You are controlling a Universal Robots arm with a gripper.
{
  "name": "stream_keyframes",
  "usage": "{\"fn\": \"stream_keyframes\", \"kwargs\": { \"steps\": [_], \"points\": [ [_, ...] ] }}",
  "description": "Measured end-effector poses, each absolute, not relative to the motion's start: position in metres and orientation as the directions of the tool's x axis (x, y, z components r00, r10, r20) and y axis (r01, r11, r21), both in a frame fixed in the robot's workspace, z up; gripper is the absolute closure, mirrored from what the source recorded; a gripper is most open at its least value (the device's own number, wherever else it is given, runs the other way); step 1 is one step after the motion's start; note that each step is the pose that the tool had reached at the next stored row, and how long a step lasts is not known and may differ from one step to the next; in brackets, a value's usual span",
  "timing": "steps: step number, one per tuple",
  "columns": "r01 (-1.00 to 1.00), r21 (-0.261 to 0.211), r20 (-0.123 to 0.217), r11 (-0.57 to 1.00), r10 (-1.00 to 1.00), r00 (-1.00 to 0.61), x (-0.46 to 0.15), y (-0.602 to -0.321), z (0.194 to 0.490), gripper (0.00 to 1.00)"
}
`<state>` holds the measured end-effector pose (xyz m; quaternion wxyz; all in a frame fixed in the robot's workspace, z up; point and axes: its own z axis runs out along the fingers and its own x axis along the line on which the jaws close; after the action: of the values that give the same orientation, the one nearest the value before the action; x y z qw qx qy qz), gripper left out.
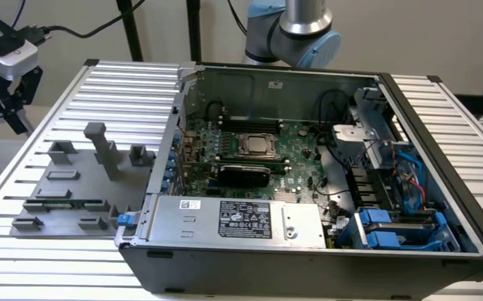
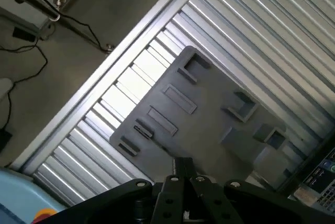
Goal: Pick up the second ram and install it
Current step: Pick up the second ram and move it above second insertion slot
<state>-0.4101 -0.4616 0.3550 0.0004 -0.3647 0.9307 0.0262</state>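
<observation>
The end effector (image 2: 183, 169) was seen with its two fingers pressed together and nothing between them, held high above the grey tray (image 1: 83, 182), off the tray's far corner at the exterior view's left. The second ram (image 1: 64, 204) was found standing on its long edge in two short slotted holders on the near part of the tray, well apart from the end effector and untouched. Upright grey posts (image 1: 99, 145) were noted on the tray behind the ram. The open computer case (image 1: 308, 263) was set just beside the tray, at the exterior view's right, and both were carried by the slatted desk (image 1: 133, 81). The step in hand was judged to be the reach for the ram, with the task barely begun. For it to be done well, the fingers would have to be parted before the stick was neared and turned so that its flat faces were met squarely near mid-length. A straight descent, kept clear of the tall post, was judged safest, since a slanted grip could leave the board twisted in its holders.
</observation>
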Motion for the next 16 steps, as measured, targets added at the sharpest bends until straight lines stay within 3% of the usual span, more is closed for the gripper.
{"fn": "stream_keyframes", "kwargs": {
  "steps": [16],
  "points": [
    [-0.861,0.047,-0.021,0.506,-0.861,-0.508,-0.4101,-0.4616,0.3497,0.89]
  ]
}}
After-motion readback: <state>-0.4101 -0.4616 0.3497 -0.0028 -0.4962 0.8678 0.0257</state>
